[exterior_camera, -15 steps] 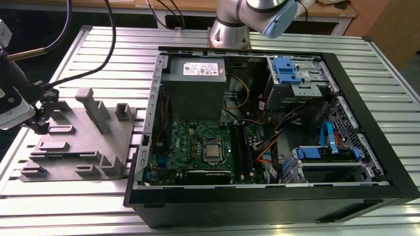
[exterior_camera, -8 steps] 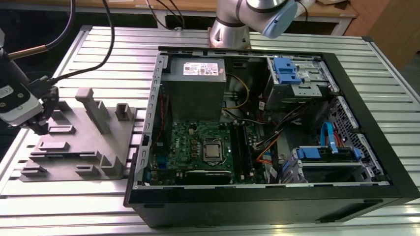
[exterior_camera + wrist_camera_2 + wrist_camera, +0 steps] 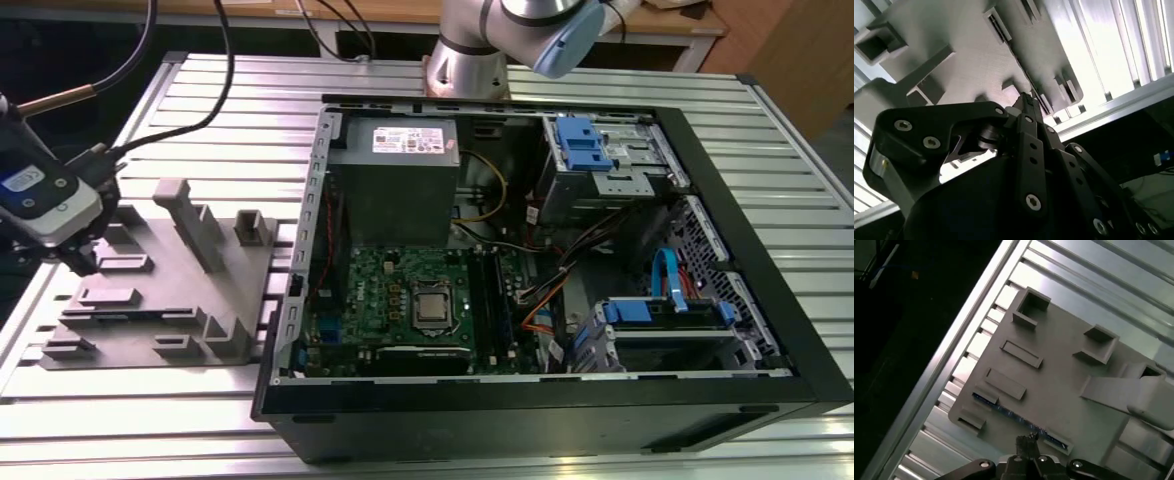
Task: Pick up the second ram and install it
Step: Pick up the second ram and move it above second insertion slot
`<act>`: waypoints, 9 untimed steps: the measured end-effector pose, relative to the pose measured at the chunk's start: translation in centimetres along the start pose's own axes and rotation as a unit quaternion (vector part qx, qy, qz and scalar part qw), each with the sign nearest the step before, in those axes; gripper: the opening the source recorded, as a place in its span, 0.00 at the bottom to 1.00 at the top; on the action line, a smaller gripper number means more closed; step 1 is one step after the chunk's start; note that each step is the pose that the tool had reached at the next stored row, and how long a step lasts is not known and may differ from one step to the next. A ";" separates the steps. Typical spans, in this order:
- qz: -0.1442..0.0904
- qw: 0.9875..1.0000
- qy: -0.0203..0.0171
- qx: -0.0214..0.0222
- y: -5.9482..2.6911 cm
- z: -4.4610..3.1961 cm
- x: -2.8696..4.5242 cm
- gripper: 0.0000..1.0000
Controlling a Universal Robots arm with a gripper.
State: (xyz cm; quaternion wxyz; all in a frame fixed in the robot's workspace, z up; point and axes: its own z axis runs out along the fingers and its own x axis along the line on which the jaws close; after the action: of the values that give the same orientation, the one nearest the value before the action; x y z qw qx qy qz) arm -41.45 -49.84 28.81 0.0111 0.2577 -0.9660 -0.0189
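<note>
The second ram [image 3: 999, 408] is a thin dark blue stick standing on edge in a slot along the rim of the grey parts fixture [image 3: 1064, 385]. My gripper [image 3: 1026, 439] hangs just over the stick's middle, its two fingertips pressed together with no gap showing. In the exterior view the gripper [image 3: 78, 262] is low over the fixture [image 3: 160, 300], at its end on the exterior view's left. The second wrist view has the gripper [image 3: 1026, 99] pointing at the fixture [image 3: 969, 75]. I cannot tell whether the tips touch the stick.
An open black computer case [image 3: 747, 250] lies at the exterior view's right, with a green motherboard [image 3: 400, 290], black slot rails [image 3: 487, 300] and a grey power-supply box [image 3: 396, 180]. Upright pegs [image 3: 200, 225] rise from the fixture. Cables [image 3: 174, 90] trail over the slatted table.
</note>
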 end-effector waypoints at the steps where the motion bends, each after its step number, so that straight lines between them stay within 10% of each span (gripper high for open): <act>1: -0.009 1.000 0.000 0.000 0.00 0.01 0.00 0.07; 9: -0.081 0.997 0.003 0.001 -0.01 0.12 0.00 0.07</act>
State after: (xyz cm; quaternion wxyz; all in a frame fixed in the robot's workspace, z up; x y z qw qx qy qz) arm -41.44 -49.84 28.68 0.0126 0.3354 -0.9418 -0.0179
